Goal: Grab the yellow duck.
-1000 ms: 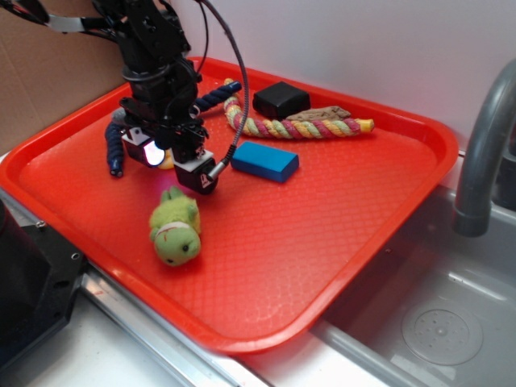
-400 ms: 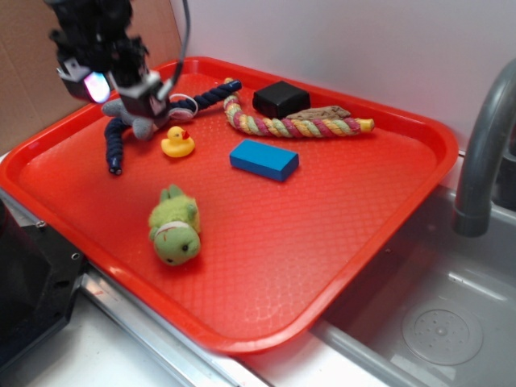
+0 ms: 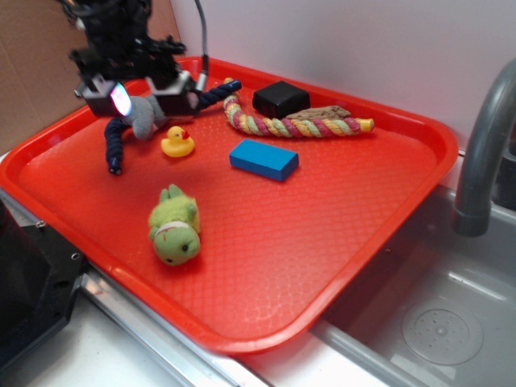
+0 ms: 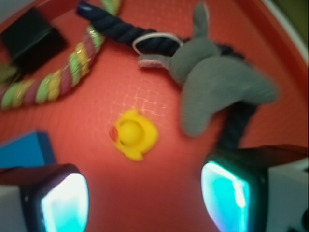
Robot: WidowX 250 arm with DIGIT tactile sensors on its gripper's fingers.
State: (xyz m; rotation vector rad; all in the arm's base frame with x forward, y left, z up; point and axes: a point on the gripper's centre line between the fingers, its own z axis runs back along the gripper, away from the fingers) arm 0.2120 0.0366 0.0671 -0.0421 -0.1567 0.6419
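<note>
Both fingers spread wide and empty, the gripper (image 3: pixel 139 90) has swung back over the duck (image 3: pixel 177 143), so a grab looks close.

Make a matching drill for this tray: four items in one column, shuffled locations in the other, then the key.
Items
1. small glossy yellow rubber duck
2. fuzzy green plush toy
3. flat blue rectangular block
4. black box

Locations
A. back of the red plastic tray, near the wall
B. nearest the tray's front edge
C. mid-tray, right of the duck
D. below the open gripper, beside the grey plush toy

Pairs: 1-D, 2-B, 3-C, 4-A
</note>
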